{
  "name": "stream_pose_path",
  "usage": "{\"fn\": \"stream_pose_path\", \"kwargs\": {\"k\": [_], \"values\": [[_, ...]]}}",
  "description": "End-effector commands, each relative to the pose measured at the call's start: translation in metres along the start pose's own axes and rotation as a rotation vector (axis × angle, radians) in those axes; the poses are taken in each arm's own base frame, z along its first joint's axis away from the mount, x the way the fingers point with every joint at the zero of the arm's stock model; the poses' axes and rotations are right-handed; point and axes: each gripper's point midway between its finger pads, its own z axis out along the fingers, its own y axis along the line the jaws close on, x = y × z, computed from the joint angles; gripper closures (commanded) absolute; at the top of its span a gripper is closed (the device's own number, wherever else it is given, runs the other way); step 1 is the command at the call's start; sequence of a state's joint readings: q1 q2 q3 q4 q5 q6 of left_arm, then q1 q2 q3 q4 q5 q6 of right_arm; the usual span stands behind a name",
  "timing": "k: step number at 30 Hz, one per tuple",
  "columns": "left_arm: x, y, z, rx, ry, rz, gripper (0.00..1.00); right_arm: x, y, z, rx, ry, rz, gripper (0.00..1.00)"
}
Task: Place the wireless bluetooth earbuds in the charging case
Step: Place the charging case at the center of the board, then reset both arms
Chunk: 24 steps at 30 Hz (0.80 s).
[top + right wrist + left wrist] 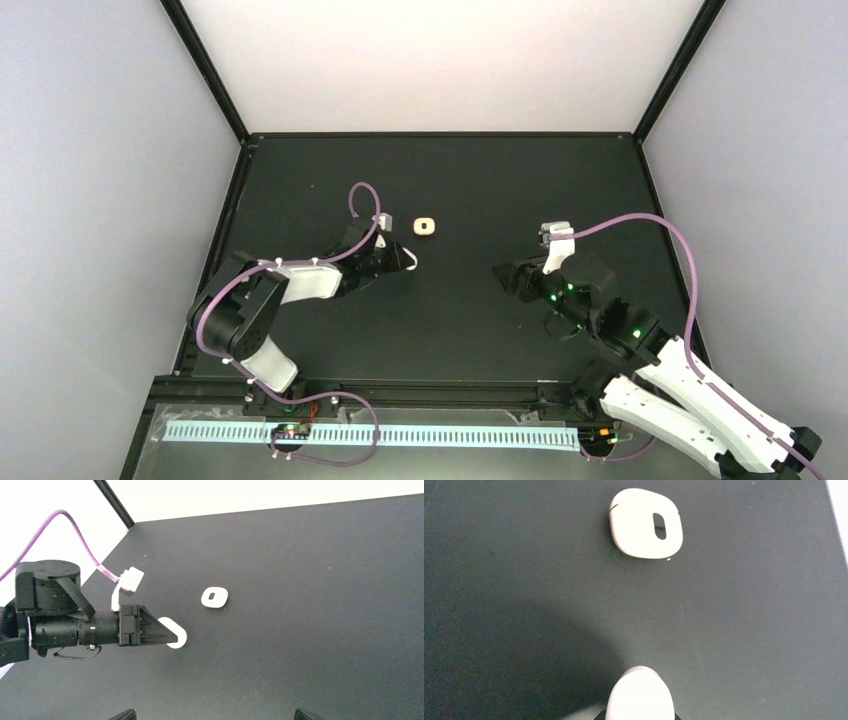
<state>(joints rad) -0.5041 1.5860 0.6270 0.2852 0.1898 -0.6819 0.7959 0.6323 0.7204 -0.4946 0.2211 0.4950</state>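
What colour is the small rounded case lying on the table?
Cream-white case with a dark oval slot; left wrist view.

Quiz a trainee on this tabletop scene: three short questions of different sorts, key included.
1. True or false: the left claw touches the cream rounded-square piece with an oval slot.
2. Which claw stands open? A) left claw B) right claw
3. Fill in: the cream piece lies on the black ___.
Key: 1 false, a gap separates them; 2 B; 3 table.
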Motion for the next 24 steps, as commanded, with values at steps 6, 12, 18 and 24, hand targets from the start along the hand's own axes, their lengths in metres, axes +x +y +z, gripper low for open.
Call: {"fn": "stream_pose_path", "kwargs": {"k": [6,12,18,24], "values": [[0.012,0.021,0.012,-0.076,0.076,-0.046,0.44,-0.024,-0.002,-0.016,0.027,-0.071,-0.032,0.16],[0.000,0.032,-0.019,-0.221,0.041,-0.050,0.01,-0.038,-0.002,-0.023,0.037,-0.113,-0.036,0.04],[-0.032,0.042,-0.093,-0.454,-0.079,-0.062,0.01,-0.056,-0.032,-0.031,0.202,-0.235,0.080,0.00],[-0.053,0.015,-0.150,-0.367,-0.230,0.005,0.01,-0.063,-0.055,-0.039,0.311,-0.340,0.128,0.00]]}}
